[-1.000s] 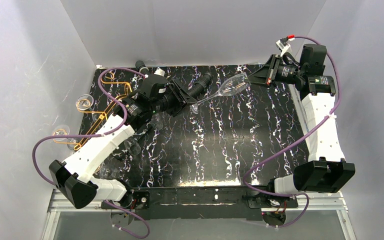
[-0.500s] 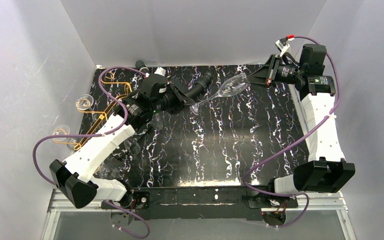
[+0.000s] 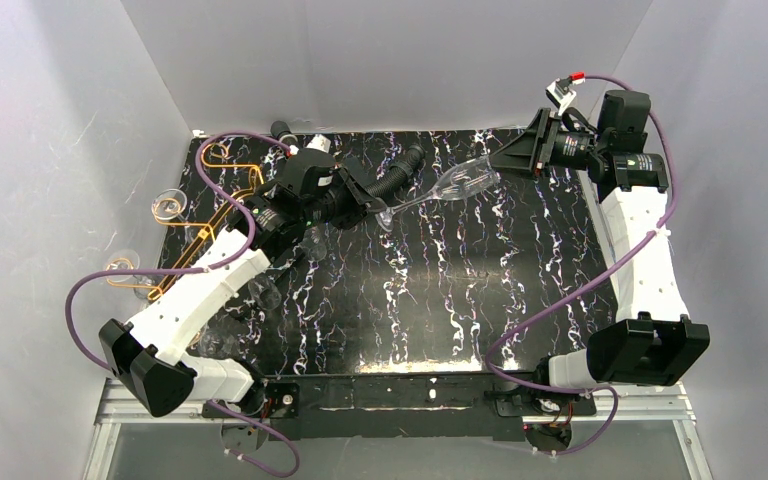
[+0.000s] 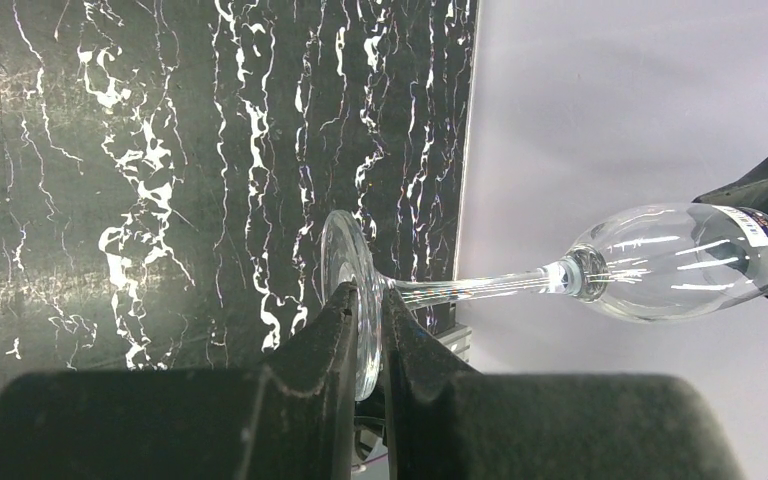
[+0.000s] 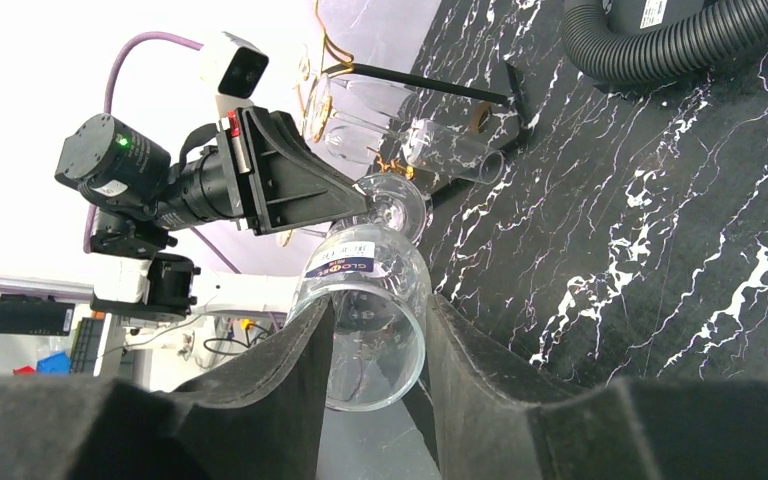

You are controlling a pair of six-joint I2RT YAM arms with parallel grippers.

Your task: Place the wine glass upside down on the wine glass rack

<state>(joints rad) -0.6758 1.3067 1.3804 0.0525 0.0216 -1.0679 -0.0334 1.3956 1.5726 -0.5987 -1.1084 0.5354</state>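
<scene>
The black marbled table (image 3: 440, 300) carries the wine glass rack (image 3: 240, 167) at its far left corner. Other glasses (image 3: 168, 207) sit at the rack, and a black corrugated hose (image 3: 396, 175) lies just right of it. The left arm (image 3: 200, 290) reaches over that side, and the right arm (image 3: 640, 250) comes in from the far right.

The wine glass (image 3: 457, 182) hangs between the arms above the far middle of the table, well apart from the rack. It lies almost level, with its foot toward the left and its bowl toward the right. The left gripper (image 4: 365, 320) is pinched narrow on the rim of the foot. The right gripper (image 5: 375, 340) has a finger on each side of the bowl near its mouth, but the pictures do not show whether the pads press the glass or stand just off it.

This looks like a handover to the left arm. To do it well, the right jaws should part clear of the bowl. They should then back off along the line of the stem, so that neither pad drags the glass sideways. The left hold is small and sits far from the bowl's weight, so the glass could pivot, which calls for a firm pinch and slow turning. The carry to the rack should pass above the hose. The bowl should point down before the stem enters a free slot, away from the glasses at the rack.
</scene>
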